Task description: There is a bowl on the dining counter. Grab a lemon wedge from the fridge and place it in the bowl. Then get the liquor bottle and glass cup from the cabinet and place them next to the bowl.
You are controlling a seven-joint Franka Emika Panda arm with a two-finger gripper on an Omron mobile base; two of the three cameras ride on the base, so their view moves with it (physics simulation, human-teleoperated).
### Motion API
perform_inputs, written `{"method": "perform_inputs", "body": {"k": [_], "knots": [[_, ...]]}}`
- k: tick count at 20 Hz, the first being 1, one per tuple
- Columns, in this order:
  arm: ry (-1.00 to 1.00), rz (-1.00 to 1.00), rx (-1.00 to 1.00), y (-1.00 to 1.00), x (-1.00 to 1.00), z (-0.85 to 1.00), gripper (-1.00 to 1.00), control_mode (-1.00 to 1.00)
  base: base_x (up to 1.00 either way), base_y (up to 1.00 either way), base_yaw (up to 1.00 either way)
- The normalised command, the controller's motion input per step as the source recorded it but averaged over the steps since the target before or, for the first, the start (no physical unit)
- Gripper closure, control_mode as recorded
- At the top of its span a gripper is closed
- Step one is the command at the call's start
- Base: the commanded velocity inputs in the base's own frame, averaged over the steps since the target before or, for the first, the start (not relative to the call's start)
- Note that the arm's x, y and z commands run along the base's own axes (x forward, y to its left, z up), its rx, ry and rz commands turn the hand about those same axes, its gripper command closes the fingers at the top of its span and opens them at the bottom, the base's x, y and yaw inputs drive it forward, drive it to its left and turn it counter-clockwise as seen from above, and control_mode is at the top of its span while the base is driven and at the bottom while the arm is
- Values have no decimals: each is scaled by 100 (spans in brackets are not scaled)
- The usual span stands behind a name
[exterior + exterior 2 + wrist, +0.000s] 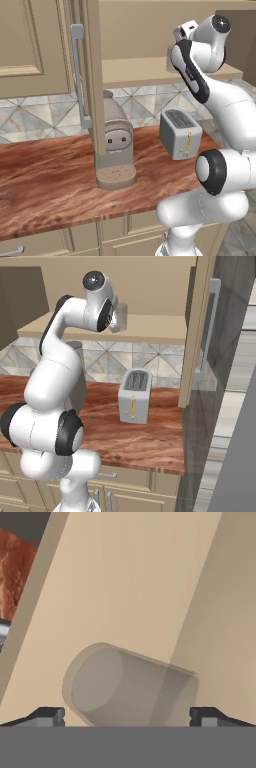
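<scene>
Coffee machine (115,145) at nine o'clock on the counter (50,185), toaster (180,134) at three o'clock, and above, the gripper (127,717) spread wide, empty, fingertips flanking the glass cup (130,687) on the cabinet shelf (150,328).

The arm (220,105) is glossy white, built of rounded, bulbous segments with smooth shells. Black bands ring its joints (212,171), and a long black strip runs along one upper link. A round dark cap with a small bright glint closes the topmost joint. The claw (127,716) ends in two small dark grey, blocky fingertips (47,715).
</scene>
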Motion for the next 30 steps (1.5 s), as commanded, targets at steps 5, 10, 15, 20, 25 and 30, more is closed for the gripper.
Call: {"method": "perform_inputs", "body": {"k": [5, 10, 15, 20, 25, 30], "knots": [[0, 0, 0, -5, 18, -3, -100, -100, 0, 0, 0], [0, 0, 0, -1, 20, -3, -100, -100, 0, 0, 0], [0, 0, 0, -4, 20, -8, -100, -100, 0, 0, 0], [0, 0, 0, -19, 11, -14, -100, -100, 0, 0, 0], [0, 0, 1, -15, 6, -8, -100, -100, 0, 0, 0], [1, 0, 0, -3, 0, -17, -100, -100, 0, 0, 0]]}}
